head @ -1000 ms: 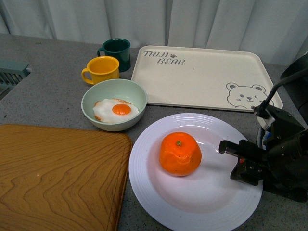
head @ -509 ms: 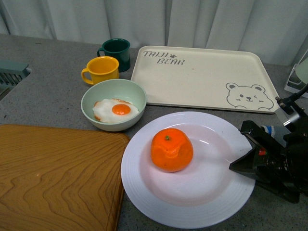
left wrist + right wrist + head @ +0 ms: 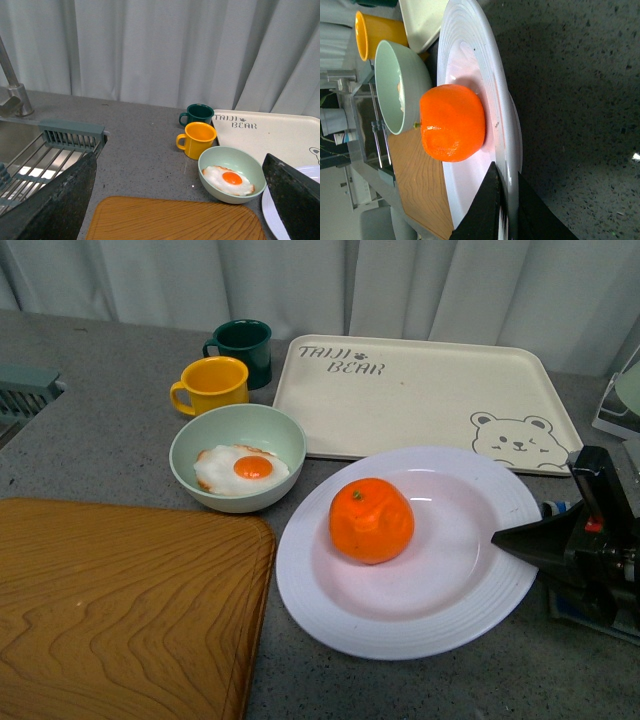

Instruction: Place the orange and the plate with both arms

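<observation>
The orange point(image 3: 371, 520) lies in the white ridged plate point(image 3: 350, 625), which is lifted and tilted just in front of the cream bear tray point(image 3: 420, 400). My right gripper point(image 3: 515, 540) is shut on the plate's right rim. In the right wrist view the jaws pinch the rim point(image 3: 509, 165) with the orange point(image 3: 452, 129) just beyond. My left gripper is open and empty; its fingers point(image 3: 50, 205) frame the left wrist view, high above the counter. It is out of the front view. A sliver of the plate point(image 3: 272, 220) shows there.
A pale green bowl point(image 3: 237, 430) with a fried egg stands left of the plate. A yellow mug point(image 3: 212, 385) and a dark green mug point(image 3: 242, 345) stand behind it. A wooden board point(image 3: 120, 610) fills the front left. A sink with a drain rack point(image 3: 70, 135) lies far left.
My right gripper has lifted the plate and carried it back and to the right, towards the bear tray. The orange has stayed in place inside the plate.
</observation>
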